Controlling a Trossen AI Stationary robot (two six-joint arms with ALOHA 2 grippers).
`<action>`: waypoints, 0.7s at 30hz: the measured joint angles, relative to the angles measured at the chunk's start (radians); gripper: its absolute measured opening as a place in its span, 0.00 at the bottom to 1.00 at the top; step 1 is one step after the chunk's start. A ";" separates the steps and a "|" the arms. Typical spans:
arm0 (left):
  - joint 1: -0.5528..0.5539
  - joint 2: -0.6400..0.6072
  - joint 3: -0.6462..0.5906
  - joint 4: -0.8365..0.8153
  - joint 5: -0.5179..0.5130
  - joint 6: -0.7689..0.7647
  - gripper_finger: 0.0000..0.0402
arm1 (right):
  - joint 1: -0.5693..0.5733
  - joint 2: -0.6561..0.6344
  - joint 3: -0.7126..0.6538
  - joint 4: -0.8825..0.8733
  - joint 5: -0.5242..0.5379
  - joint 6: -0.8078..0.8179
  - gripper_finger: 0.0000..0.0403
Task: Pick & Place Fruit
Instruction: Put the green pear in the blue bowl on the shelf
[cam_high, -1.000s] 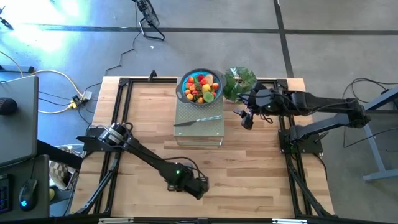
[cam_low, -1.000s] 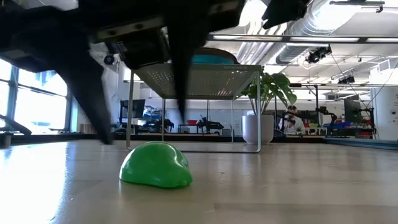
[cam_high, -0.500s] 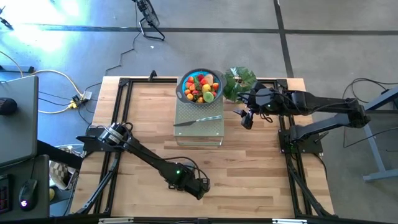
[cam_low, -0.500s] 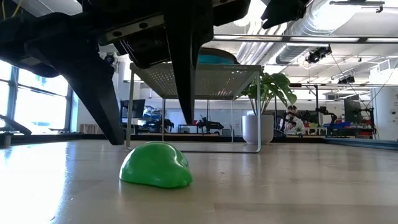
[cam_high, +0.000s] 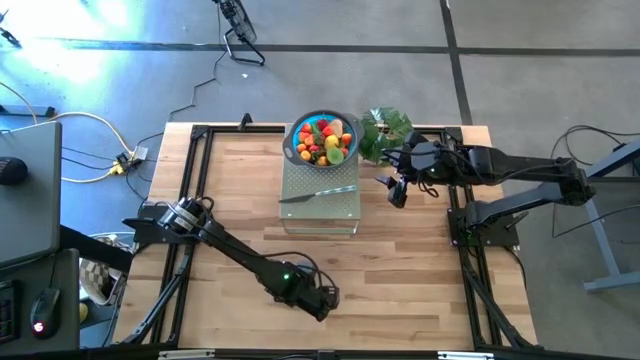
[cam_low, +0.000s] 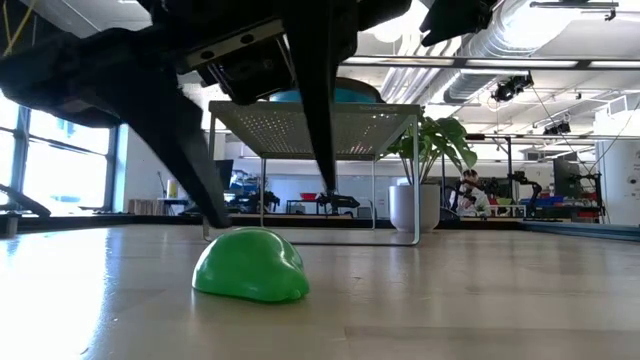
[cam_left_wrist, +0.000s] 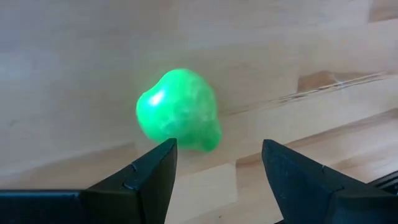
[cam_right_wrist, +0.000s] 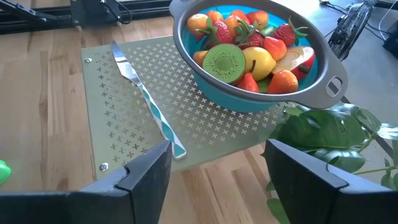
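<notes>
One green fruit (cam_low: 250, 265) on wooden table (cam_low: 480, 300); left pincer (cam_left_wrist: 214, 163) wide above it.

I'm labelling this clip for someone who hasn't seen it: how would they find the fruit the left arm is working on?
Start at the perforated metal stand holding the blue bowl of fruit. The left gripper hovers open over bare wood near the table's front edge, over a single green fruit. It is the only fruit lying on the tabletop, outside the bowl.

I'm looking straight down over the bench (cam_high: 230, 190), level across it, and closely past each wrist, all sharing its wood.
</notes>
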 joint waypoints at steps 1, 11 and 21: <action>0.000 0.000 0.000 0.004 -0.008 0.011 0.57 | 0.000 0.000 0.000 0.000 0.000 0.000 0.62; 0.000 0.000 0.000 0.004 -0.015 0.013 0.57 | 0.000 0.000 0.000 0.000 0.008 0.000 0.62; 0.000 0.000 0.000 0.004 -0.022 0.013 0.57 | 0.000 0.000 0.001 0.000 0.008 0.000 0.62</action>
